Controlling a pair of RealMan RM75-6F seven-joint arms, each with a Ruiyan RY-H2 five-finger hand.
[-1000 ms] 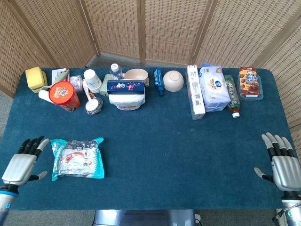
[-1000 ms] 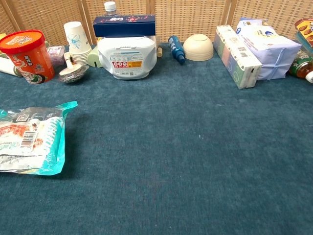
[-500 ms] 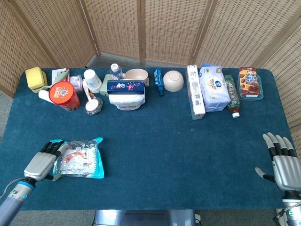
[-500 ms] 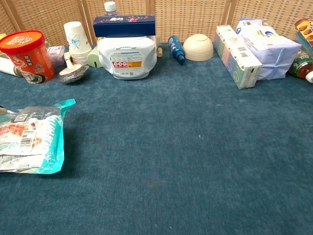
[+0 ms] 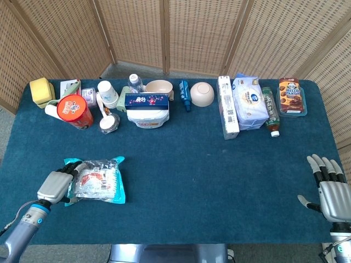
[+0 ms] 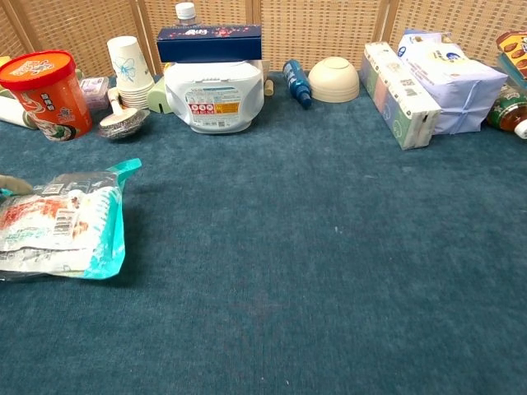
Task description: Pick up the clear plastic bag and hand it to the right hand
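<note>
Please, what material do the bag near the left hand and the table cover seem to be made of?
The clear plastic bag looks like thin glossy plastic film: it shines, wrinkles, and its contents show through; its edges are teal. The table cover looks like dark blue felt or short-pile cloth: matte and slightly fuzzy.

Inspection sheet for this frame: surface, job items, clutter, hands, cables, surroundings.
Surface: blue cloth table, no spills seen.
Job's things: clear plastic bag lies flat at front left, teal edges, packets inside.
Clutter: back row only, with red tub, paper cups, white container with dark blue box on top, upturned bowl, tissue packs, green bottle, Hello Panda box.
Hands: left hand rests on the bag's left edge; grip not confirmed. Right hand flat, fingers apart, holding nothing.
Cables: thin cable by left forearm.
Surroundings: wicker screen behind table.
</note>
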